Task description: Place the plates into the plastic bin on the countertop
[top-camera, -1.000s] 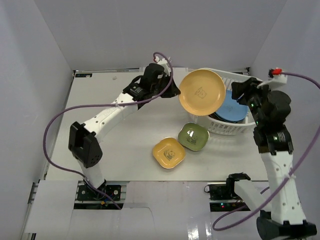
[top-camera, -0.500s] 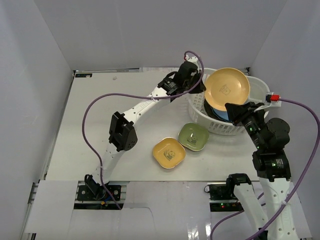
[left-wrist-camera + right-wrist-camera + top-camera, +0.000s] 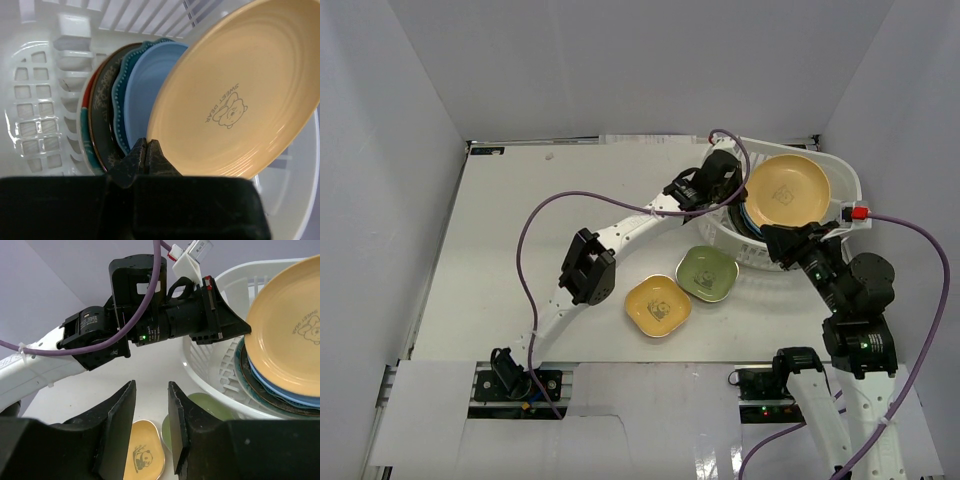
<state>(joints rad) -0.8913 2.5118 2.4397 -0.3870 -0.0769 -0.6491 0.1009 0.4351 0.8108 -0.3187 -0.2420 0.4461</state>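
The left gripper is clamped on the rim of the round yellow plate. A second ago it held that plate in the air over the left side of the basket. Now the arm is stretched further right and the plate sits inside the basket, tilted over the stacked plates. In the left wrist view the light blue plate lies just behind it, then the teal plate and a dark one. Whether the yellow plate rests on the blue one cannot be told.

The right gripper, earlier over the basket's right side, has dropped to its near wall, fingers apart and holding nothing.

The green dish and the square yellow dish lie unmoved on the table.
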